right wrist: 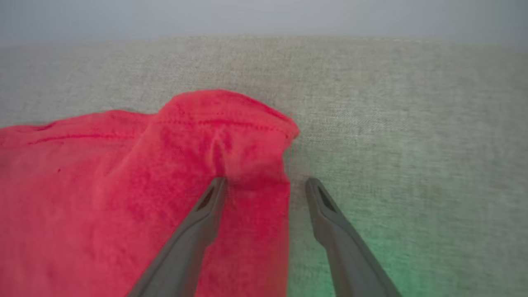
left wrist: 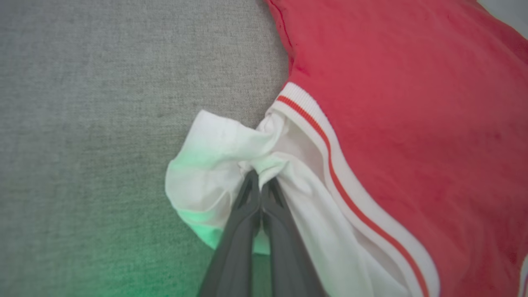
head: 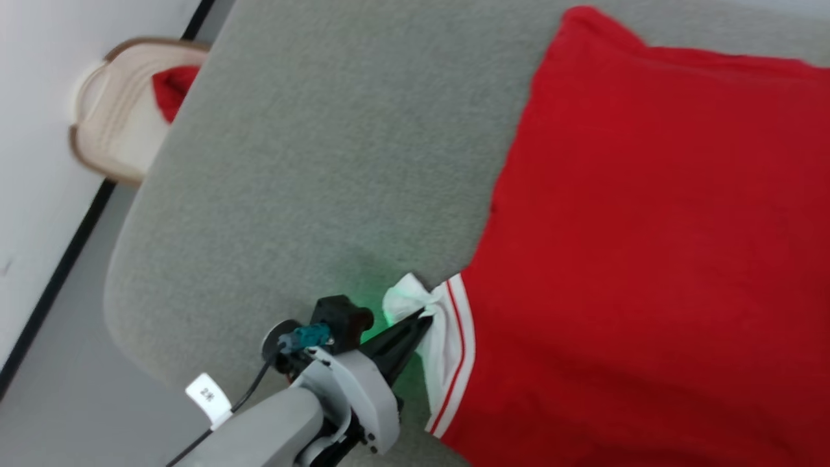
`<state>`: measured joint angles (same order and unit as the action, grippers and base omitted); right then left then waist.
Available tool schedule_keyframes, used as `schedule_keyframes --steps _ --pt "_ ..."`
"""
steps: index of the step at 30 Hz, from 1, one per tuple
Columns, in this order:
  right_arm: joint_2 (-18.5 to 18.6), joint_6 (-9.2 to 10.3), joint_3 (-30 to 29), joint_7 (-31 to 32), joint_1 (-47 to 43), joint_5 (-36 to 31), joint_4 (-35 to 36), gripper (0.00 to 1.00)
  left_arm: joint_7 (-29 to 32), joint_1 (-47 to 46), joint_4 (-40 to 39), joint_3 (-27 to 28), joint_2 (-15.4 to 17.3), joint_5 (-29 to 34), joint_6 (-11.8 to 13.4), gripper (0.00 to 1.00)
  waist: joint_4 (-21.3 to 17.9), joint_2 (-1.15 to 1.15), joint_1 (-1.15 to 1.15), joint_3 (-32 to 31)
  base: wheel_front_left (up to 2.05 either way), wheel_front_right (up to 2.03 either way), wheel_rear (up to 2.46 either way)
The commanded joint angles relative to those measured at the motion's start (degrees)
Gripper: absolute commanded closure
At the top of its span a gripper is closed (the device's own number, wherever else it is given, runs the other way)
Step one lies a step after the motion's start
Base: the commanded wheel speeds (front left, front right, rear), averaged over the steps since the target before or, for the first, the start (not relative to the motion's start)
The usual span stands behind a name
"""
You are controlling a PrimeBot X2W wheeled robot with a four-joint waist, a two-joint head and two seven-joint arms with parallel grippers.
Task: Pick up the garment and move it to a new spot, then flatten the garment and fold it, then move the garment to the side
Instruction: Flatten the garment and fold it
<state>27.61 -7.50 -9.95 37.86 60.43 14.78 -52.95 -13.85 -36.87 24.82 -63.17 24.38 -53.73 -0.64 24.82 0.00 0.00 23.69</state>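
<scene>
The head view took in the wider scene: the garment [head: 648, 259] lay flat on the right part of a grey padded surface [head: 324, 162]. Off the surface's far left edge, a pale basket [head: 110, 110] with a red cloth [head: 174, 87] in it stood by the wall, blurred. The left gripper [head: 425, 319] reached in from the bottom of that view.

The left wrist view gave the detail of the grip. The left gripper [left wrist: 260, 181] had its two dark fingers pressed together on a bunched fold of the white sleeve [left wrist: 214, 165], just beside the red-and-white striped trim [left wrist: 330, 156]. A green glow lay on the cloth and the surface below it.

The right wrist view showed the far end. The right gripper [right wrist: 266, 183] stood wide apart at the hem corner [right wrist: 231, 123], one finger over red cloth, the other over bare grey surface. Whether either finger touched could not be told.

In the head view the garment's long axis ran from the near edge up to the far side, tilted slightly. Its stitched hem was at the far end and the pinched sleeve pointed left. The right and bottom edges of that view cut off the body, so the collar end was out of frame. The right wrist view was soft and blurred.
</scene>
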Motion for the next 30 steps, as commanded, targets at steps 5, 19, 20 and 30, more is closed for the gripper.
schedule_keyframes --steps 5,19,20,30 --pt "-1.25 0.00 -4.91 4.23 1.65 -4.59 -8.54 0.29 0.15 0.50 4.60 -0.14 -0.75 -0.06 -1.19 1.00 3.87 0.00 0.00 3.54 0.00 0.00 0.00" --pt "-4.66 -0.03 -12.23 1.84 6.21 -13.98 -12.05 1.00 -0.39 0.86 10.30 1.51 -1.33 0.09 -2.92 1.00 1.83 0.00 0.00 1.51 0.00 0.00 0.00" --pt "-4.96 -0.03 -11.88 1.51 6.16 -14.00 -11.94 1.00 -0.43 0.95 10.63 1.76 -1.17 0.08 -3.00 1.00 1.36 0.00 0.00 1.00 0.00 0.00 0.00" --pt "-7.64 0.00 -0.29 -0.17 -1.32 -2.23 -5.81 1.00 -0.68 3.09 12.56 4.34 1.88 -1.06 -2.58 1.00 -5.51 0.00 0.00 -6.14 0.00 0.00 0.00"
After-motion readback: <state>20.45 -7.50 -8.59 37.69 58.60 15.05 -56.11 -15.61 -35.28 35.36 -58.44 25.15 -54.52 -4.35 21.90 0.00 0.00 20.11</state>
